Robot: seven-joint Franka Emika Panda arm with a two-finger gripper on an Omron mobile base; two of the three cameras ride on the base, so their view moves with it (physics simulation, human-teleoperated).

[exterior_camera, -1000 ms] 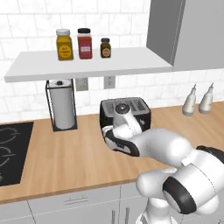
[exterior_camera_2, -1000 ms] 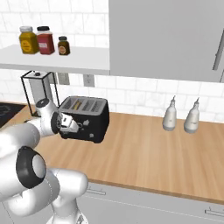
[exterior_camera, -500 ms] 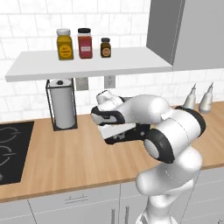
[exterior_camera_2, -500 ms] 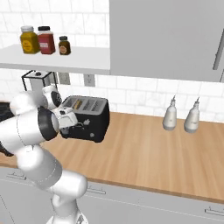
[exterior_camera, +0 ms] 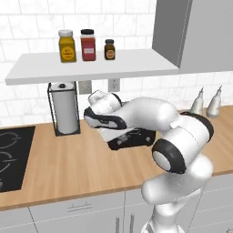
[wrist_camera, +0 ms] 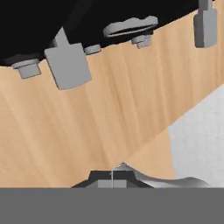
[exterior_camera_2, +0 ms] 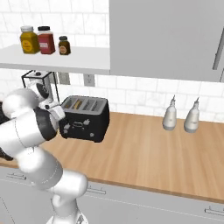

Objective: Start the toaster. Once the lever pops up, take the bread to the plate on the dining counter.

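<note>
You've got the toaster [exterior_camera_2: 85, 119] sitting left of center in the right base view, on the wood counter [exterior_camera_2: 144, 153] against the tiled wall. It's a black box with rounded corners, small light controls on its front, and something golden-tan, likely the bread [exterior_camera_2: 78, 104], peeking out of one top slot. In the hand view its black front fills the upper left, grey lever [wrist_camera: 68, 64] and knobs sticking out. Gripper [wrist_camera: 112, 177] fingertips look pressed together.
</note>
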